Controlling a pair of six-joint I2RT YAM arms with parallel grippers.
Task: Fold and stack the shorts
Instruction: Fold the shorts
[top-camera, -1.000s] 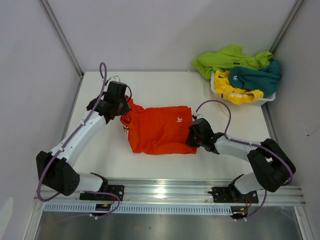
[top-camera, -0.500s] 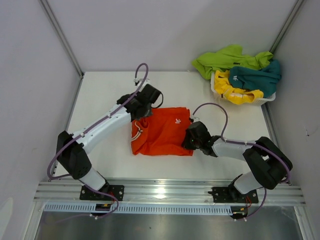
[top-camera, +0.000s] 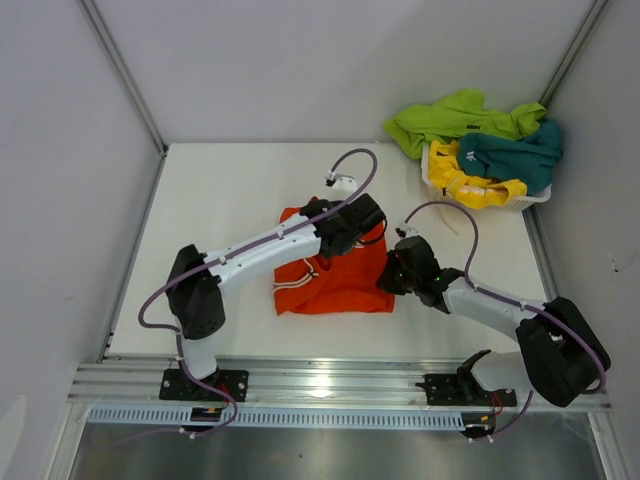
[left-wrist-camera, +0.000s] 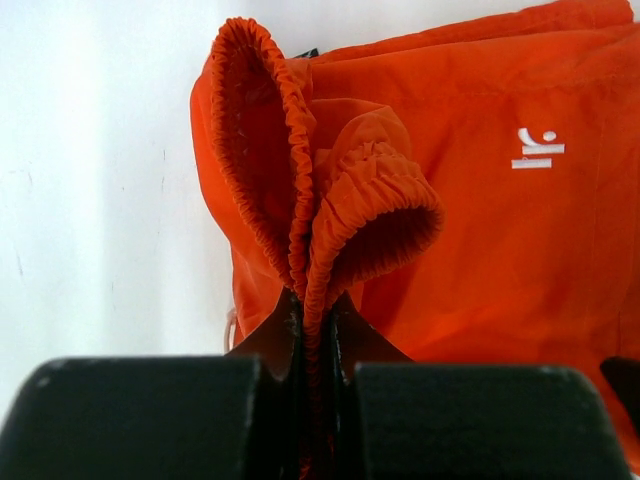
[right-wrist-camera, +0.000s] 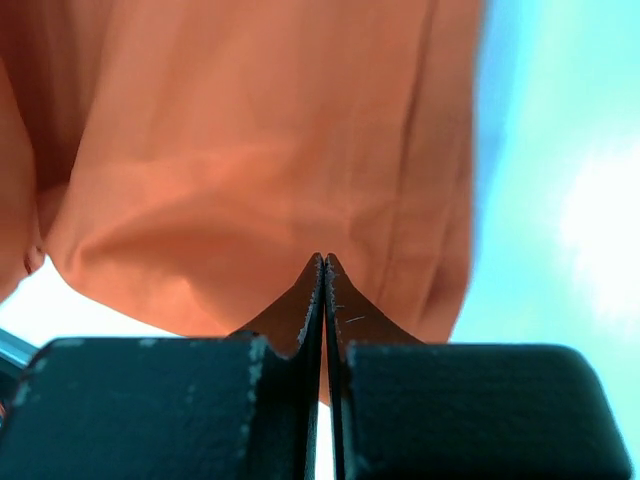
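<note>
White table (top-camera: 200, 200), orange shorts (top-camera: 340, 285) now half-folded, left claw (left-wrist-camera: 312, 312) carried waistband (left-wrist-camera: 262, 150) rightward

This looks like a robot test lab, not a home. A bare white desk (top-camera: 230, 190) stands inside plain white walls (top-camera: 300, 60), with thin metal posts (top-camera: 125, 75) at its far corners. A metal rail (top-camera: 340, 378) runs along the desk's near edge. The left robot arm (top-camera: 265, 248) and the right robot arm (top-camera: 490, 305) are bolted to it.

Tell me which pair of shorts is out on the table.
The orange shorts: they alone lie on the table; the lime green shorts, teal shorts and yellow shorts are heaped at the basket.
</note>
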